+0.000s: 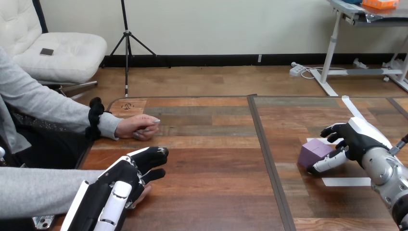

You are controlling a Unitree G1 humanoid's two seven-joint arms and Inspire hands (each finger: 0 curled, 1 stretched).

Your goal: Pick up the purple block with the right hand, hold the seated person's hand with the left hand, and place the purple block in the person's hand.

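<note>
The purple block (pixel 313 151) sits on the right half of the wooden table (pixel 211 159). My right hand (pixel 358 139) is at the block's right side, its fingers held open behind the block's top and its thumb against the front lower edge. At the lower left my left hand (pixel 113 192) lies over the person's hand (pixel 144 193), of which just the fingertips peek out from beneath. That arm, in a grey sleeve, reaches in from the left edge. The person's other hand (pixel 138 127) rests loosely closed on the table farther back.
A dark seam (pixel 269 163) splits the tabletop into two halves. Strips of white tape (pixel 346 181) lie near my right hand, with another strip (pixel 353 107) at the back right. The table's left edge runs close by the person's arms.
</note>
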